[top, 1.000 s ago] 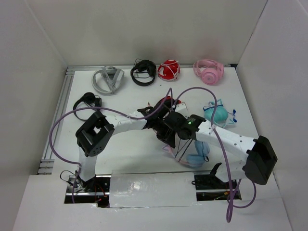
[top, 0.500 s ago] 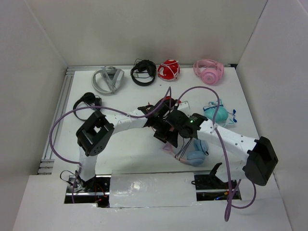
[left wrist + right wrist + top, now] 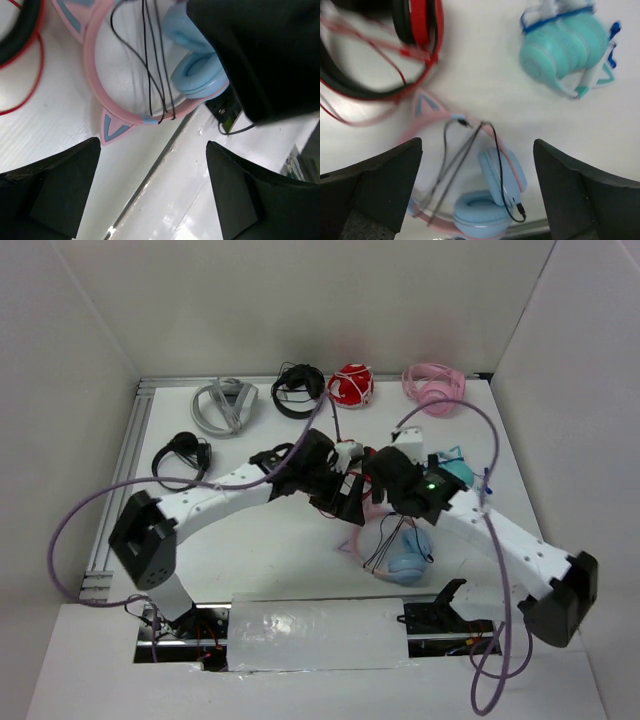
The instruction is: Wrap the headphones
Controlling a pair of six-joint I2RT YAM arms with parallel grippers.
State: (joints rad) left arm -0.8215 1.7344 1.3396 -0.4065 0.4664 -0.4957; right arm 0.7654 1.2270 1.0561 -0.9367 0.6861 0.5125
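The headphones [image 3: 402, 556] lie on the table near its front edge, with a pink eared headband [image 3: 95, 75] and light blue ear cups [image 3: 487, 212] folded together. Their thin black cable [image 3: 150, 60] runs in a few strands across the headband's loop, and its plug [image 3: 519, 211] rests by a cup. My left gripper [image 3: 343, 496] [image 3: 152, 165] hangs open above the headband's near side with nothing between its fingers. My right gripper [image 3: 388, 483] [image 3: 477, 150] is open too, higher above the headphones and apart from them.
Red-and-black headphones [image 3: 415, 30] with a red cable lie just behind the two grippers. Teal headphones [image 3: 452, 472] sit to the right. Grey [image 3: 224, 407], black [image 3: 298, 390], red [image 3: 350, 386] and pink [image 3: 432, 388] sets line the back edge. A small black set [image 3: 180, 452] lies far left.
Both grippers have opened and let go of the headphones, which now rest on the table. Both arms have drawn up and back, the left elbow swinging out left.
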